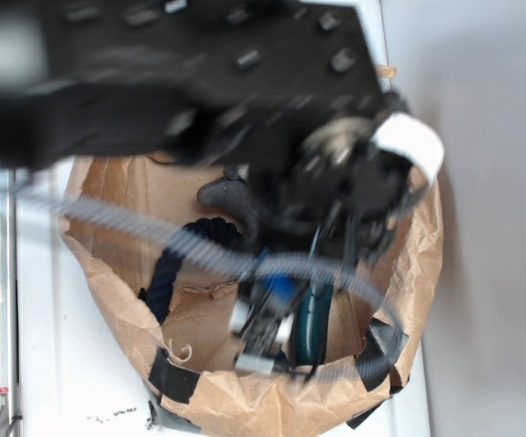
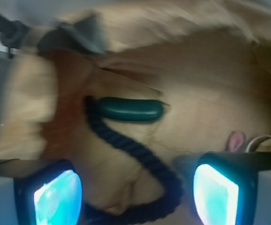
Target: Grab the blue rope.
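Though blurred — blue rope twisted, navy.

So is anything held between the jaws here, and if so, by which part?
Nothing is held. The gripper is open above the blue rope, which lies loose in the paper bag.

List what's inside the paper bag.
Inside the paper bag: the blue rope curling past a green cucumber toy. A pink ear-like bit peeks beside one finger; the gripper hides the rest.

Arm blurred, rope partly hidden
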Motion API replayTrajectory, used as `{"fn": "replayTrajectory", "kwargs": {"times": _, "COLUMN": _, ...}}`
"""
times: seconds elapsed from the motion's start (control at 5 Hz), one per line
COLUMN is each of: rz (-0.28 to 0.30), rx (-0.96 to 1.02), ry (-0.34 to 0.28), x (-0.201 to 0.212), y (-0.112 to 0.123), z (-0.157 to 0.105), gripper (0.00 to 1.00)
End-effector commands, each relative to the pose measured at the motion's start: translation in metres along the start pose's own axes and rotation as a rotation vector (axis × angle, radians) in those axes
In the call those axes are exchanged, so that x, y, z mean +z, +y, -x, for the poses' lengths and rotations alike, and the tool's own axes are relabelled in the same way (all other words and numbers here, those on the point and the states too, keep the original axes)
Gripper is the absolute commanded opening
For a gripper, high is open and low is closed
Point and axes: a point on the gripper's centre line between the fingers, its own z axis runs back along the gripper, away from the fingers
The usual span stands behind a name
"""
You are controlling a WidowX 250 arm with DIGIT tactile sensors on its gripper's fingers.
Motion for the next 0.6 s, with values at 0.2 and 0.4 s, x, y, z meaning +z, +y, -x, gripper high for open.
{"fn": "replayTrajectory", "kwargs": {"times": 0.2, "rz": -0.039, "rx": -0.174, "ry": -0.058, "x": -0.04, "y": -0.001, "z": 0.02, "gripper": 1.0}}
{"fn": "replayTrajectory", "kwargs": {"times": 0.4, "rz": -0.06, "rx": -0.217, "ry": -0.048, "x": -0.056, "y": -0.01, "z": 0.025, "gripper": 1.0}}
